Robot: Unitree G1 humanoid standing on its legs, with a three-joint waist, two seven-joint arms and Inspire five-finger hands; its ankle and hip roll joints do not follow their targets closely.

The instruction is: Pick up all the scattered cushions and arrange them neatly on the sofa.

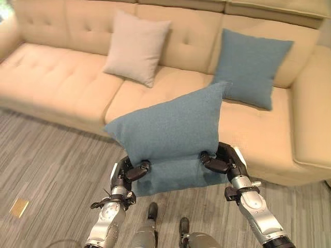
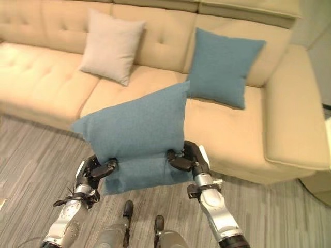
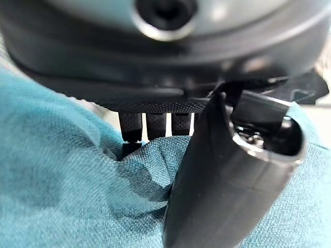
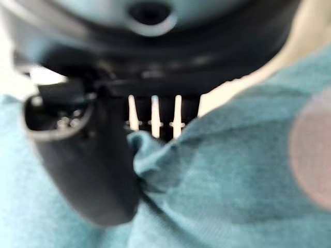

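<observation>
Beige sofa [image 1: 62, 82] w/ grey cushion [image 1: 137, 47] & blue cushion [image 1: 252, 66] propped on it; before it, left hand [image 1: 129, 173] & right hand [image 1: 222, 161] clamp held blue cushion [image 1: 170, 129].

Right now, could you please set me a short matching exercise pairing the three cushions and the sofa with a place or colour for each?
Column one:
1. beige cushion
2. held cushion
3. far blue cushion
4. sofa

Column two:
a. pinched between left hand and right hand
b. cream, tufted
c. leaning on the sofa back, left of its blue neighbour
d. leaning on the sofa back, toward the right

Pairs: 1-c, 2-a, 3-d, 4-b
</observation>
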